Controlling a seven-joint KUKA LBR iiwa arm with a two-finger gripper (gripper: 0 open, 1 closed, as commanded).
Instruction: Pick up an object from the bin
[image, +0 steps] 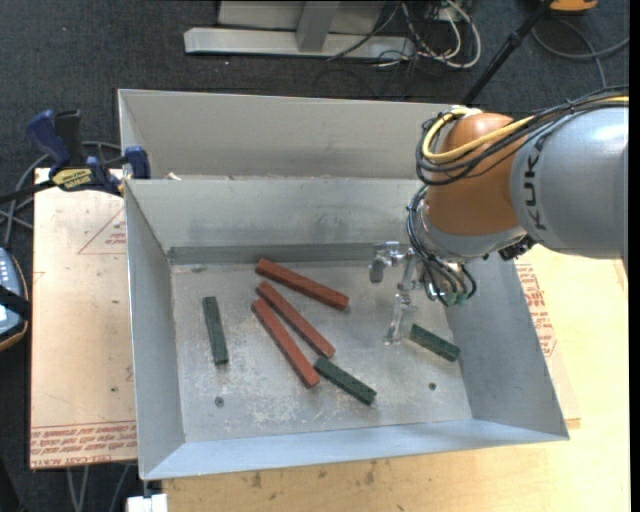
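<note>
**End effector low beside a green bar**

End effector (399, 315) hangs right of centre in the grey metal bin (300, 225); its opening cannot be judged. A flat dark green bar (434, 343) lies just right of it, near the sloped right wall. Three red-brown bars (295, 318) lie leftward.

Grey metal bin (150, 300), sloped walls, flat floor, carries six short bars, all lying flat. Three red-brown ones near middle: upper red bar (302, 283) toward back wall; middle red bar (296, 318) and lower red bar (285, 344) side by side, slanting toward front right. Left green bar (214, 330) alone, well apart from rest. Front green bar (345, 381) meets lower red bar's end. Right green bar (434, 343) lies just beside my end effector (400, 320).
</note>
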